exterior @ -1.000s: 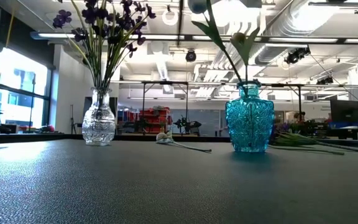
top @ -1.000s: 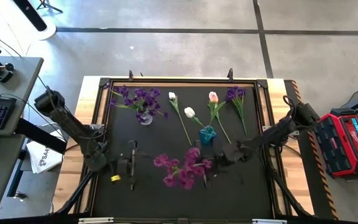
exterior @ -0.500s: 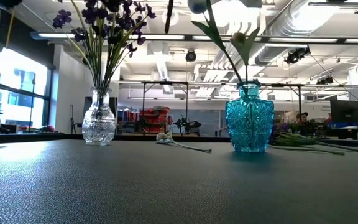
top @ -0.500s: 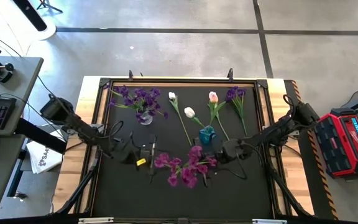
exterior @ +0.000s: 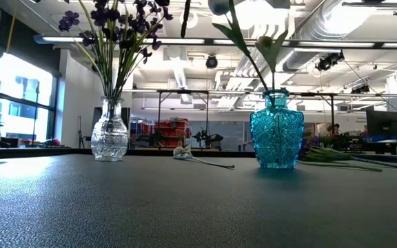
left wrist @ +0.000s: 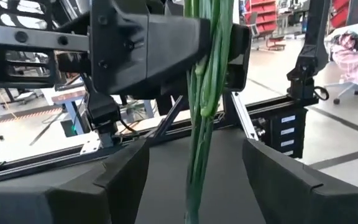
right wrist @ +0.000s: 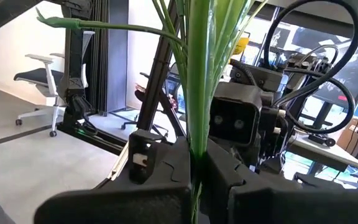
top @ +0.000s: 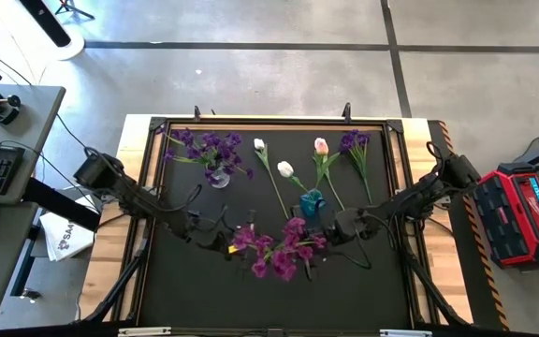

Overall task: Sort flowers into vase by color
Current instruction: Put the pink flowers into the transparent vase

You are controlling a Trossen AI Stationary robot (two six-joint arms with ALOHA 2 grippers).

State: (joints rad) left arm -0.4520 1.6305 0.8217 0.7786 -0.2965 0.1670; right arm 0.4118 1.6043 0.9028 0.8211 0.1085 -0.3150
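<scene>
From high above, my right gripper (top: 324,241) sits near the front middle of the black table (top: 372,290). Its jaws are squeezed tight on the stems of a bushy bunch of purple flowers with green leaves (top: 277,251). My left gripper (top: 235,245) is right at the other side of that bunch.

More purple flowers stand in the clear glass vase (top: 219,177). A white tulip stands in the shiny blue glass vase (top: 313,202). A second white tulip (top: 259,146), a pink tulip (top: 321,146) and one more purple sprig (top: 354,142) lie flat on the table.

From table height, the clear vase (exterior: 109,131) and the blue vase (exterior: 276,132) stand apart, with a white tulip (exterior: 182,152) lying between them.

Through my left wrist camera, the green stems (left wrist: 205,81) hang between my two dark fingers (left wrist: 126,171), which stand apart and do not touch them.

Through my right wrist camera, my fingers (right wrist: 166,168) pinch the green stems (right wrist: 199,81).
</scene>
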